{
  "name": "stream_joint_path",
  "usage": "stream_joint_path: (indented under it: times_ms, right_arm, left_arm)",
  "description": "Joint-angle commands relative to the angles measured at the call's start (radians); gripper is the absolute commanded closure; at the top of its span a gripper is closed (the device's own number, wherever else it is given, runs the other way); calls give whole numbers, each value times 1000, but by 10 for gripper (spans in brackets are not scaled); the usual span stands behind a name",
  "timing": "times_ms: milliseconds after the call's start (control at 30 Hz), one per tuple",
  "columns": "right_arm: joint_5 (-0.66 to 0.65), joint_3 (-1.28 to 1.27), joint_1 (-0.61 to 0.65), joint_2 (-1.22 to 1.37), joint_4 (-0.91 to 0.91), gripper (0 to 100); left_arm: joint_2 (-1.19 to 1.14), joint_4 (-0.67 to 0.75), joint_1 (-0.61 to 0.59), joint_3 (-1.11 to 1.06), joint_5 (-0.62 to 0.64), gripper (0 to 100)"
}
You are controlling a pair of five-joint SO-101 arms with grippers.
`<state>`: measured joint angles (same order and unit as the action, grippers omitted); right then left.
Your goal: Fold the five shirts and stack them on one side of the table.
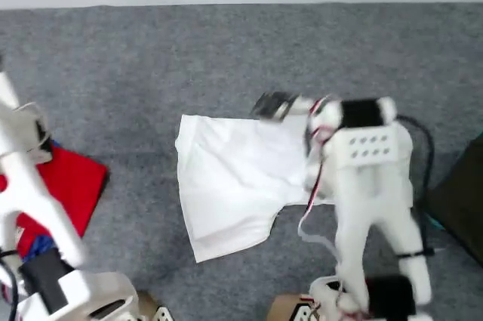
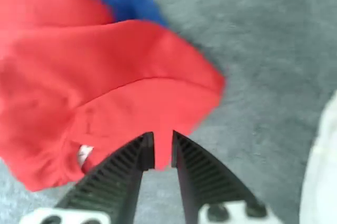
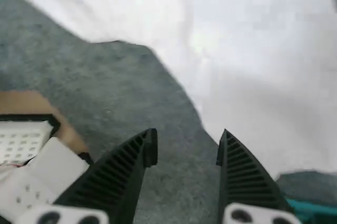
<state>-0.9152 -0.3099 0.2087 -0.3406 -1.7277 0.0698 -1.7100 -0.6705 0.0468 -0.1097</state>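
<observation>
We see white shirt (image 1: 234, 185) mid-frame in high view, right pincer (image 3: 187, 153) open at its right side, over tabletop (image 3: 79, 66). Left pincer (image 2: 162, 147) nearly closed at red shirt (image 2: 105, 76) edge, far left.

White shirt (image 1: 234, 181): folded in half lengthwise, lightly creased, about table centre. Red shirt (image 1: 72, 181): bunched flat, at the 9 o'clock edge, lying on top of the blue shirt (image 2: 124, 0), which peeks out beneath. Red and white are well apart.
</observation>
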Motion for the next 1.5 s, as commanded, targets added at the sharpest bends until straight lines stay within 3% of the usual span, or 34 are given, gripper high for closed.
stream_joint_path:
  times_ms: [0, 200, 433, 800, 1233, 1467]
  right_arm:
    - [-8, -146, 142, -139, 53, 801]
    - [-6, -370, 360, -243, 203, 801]
    - [-8, -488, 492, -245, 381, 801]
    - [-9, -559, 559, -101, 593, 801]
    - [2, -413, 619, -64, 526, 802]
    - [64, -407, 694, -56, 598, 910]
  left_arm:
    - [49, 44, -71, -22, 9, 928]
    - [49, 101, -130, -124, 14, 928]
    - [52, 141, -133, -188, 17, 928]
    - [49, 141, -133, -193, 14, 928]
    - [49, 150, -133, -194, 9, 928]
    - [49, 155, -133, -225, 9, 928]
